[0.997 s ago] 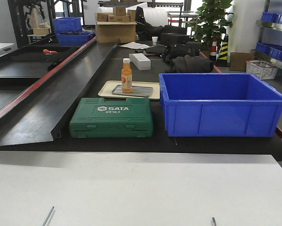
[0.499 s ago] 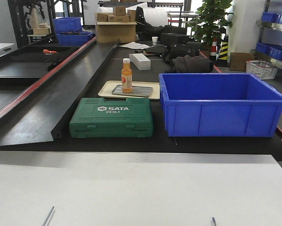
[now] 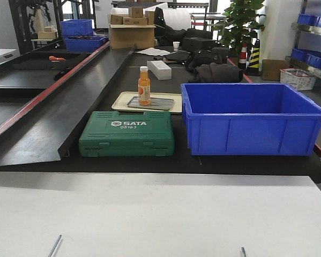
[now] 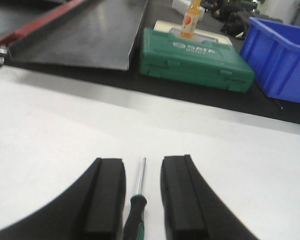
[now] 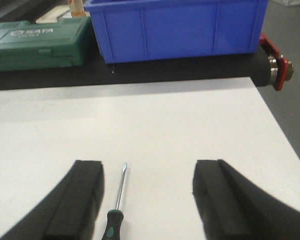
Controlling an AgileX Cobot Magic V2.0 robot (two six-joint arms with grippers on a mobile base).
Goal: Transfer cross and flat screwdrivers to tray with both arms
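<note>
Sloped black panel [image 3: 69,107]: far left, on the black belt behind the desk, rising away from the camera.
Left gripper [image 4: 142,197]: low over the white desk [image 3: 160,214]; fingers [image 4: 105,200] spread apart, clamping nothing.
Left screwdriver [image 4: 138,200]: flat on the desk in the gap between the left fingers, green-and-black handle towards the camera, thin shaft pointing at the belt. Tip type not readable. Only its shaft end shows in the front view [image 3: 55,246].
Green tool case [image 3: 127,134]: lid shut, flat on the belt, just beyond the desk edge.
Orange bottle [image 3: 144,85]: upright within the cream tray [image 3: 173,104], behind the case.
Blue bin [image 3: 251,120]: just right of the case, on the belt.
Right screwdriver [image 5: 118,192]: flat on the desk, shaft pointing at the bin, handle nearest the camera. It lies off-centre, just beside the finger on the view's left; contact cannot be told.
Right gripper [image 5: 152,200]: fingers [image 5: 230,205] set wide apart, nothing held.
</note>
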